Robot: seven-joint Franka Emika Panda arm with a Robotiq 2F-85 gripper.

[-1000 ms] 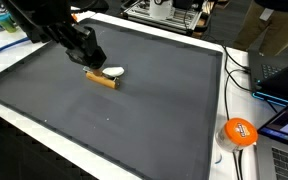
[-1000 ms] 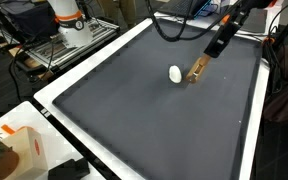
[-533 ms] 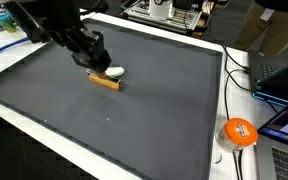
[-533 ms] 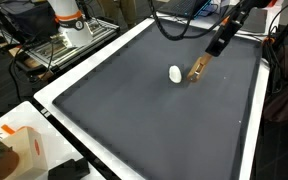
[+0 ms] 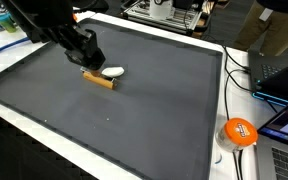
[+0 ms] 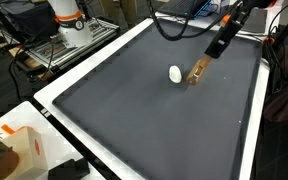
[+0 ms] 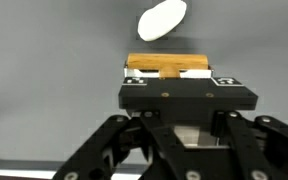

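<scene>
gripper [image 5: 88,64] closed on one end of the roller [image 7: 164,63], which is held up over the mat [image 5: 134,120] beside a white oval [image 5: 114,71]; roller judged light, rigid, non-fragile, best held across its narrow sides.

Wrist view: gripper [image 7: 189,78] housing covers most of wooden roller [image 7: 164,63], only thin upper strip shows; tips of jaws hidden behind housing, so contact with roller cannot be told. White oval piece [image 7: 162,18] runs into top edge, upper tip cut off. In exterior view, arm masks roller's end nearest jaws; orange round item [image 5: 238,131] beside tabletop [image 5: 134,125] too small to identify; laptop [image 5: 287,160] cut off by right edge
</scene>
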